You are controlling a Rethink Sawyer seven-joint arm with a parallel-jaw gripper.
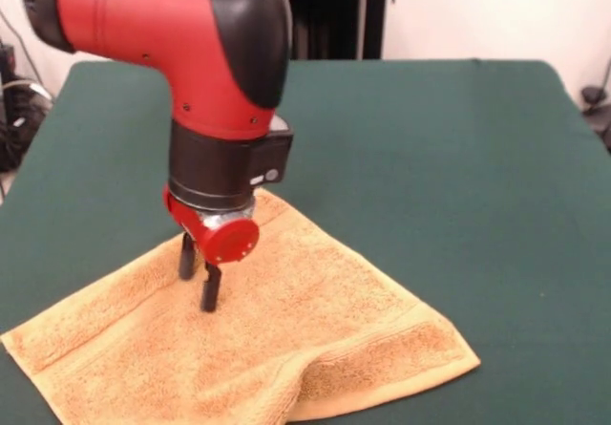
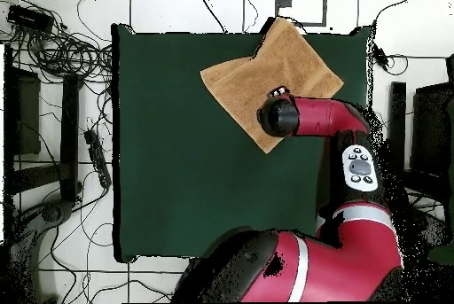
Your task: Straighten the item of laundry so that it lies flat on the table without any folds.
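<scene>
The orange-tan towel [image 1: 315,320] lies on the dark green table [image 1: 439,158] at the near left of the front view. Its near edge is doubled over in a thick fold, and one band stripe shows along the right side. My gripper [image 1: 198,289] points straight down over the towel's middle left. Its two black fingers stand apart and open, with their tips on or just above the cloth. In the overhead view the towel [image 2: 266,66] lies at the table's [image 2: 177,141] top right, one corner reaching the table's edge. There the arm's wrist [image 2: 279,116] hides the gripper.
The red arm [image 2: 337,119] reaches over the table's right side in the overhead view. Cables and black equipment [image 2: 53,48] lie on the floor to the left of the table. Bare green cloth lies right of the towel in the front view.
</scene>
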